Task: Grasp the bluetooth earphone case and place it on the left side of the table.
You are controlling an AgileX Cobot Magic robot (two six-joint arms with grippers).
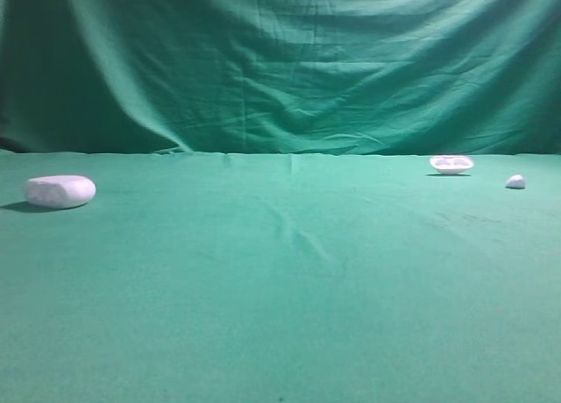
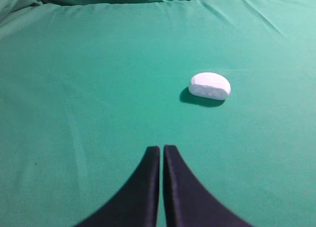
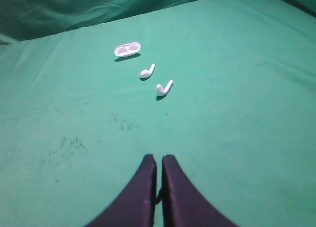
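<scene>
The white bluetooth earphone case (image 1: 60, 191) lies on the green table (image 1: 280, 289) at its far left. In the left wrist view the earphone case (image 2: 210, 85) rests on the cloth ahead and to the right of my left gripper (image 2: 161, 148). That gripper is shut, holds nothing and stays well short of the case. My right gripper (image 3: 159, 158) is shut too and empty, hovering over bare cloth. Neither arm shows in the exterior view.
A small white tray with two hollows (image 1: 451, 164) sits at the far right, with a tiny white blob (image 1: 515, 182) beside it. In the right wrist view the tray (image 3: 127, 50) and two loose earbuds (image 3: 147, 71) (image 3: 164, 88) lie ahead. A green curtain (image 1: 280, 66) hangs behind.
</scene>
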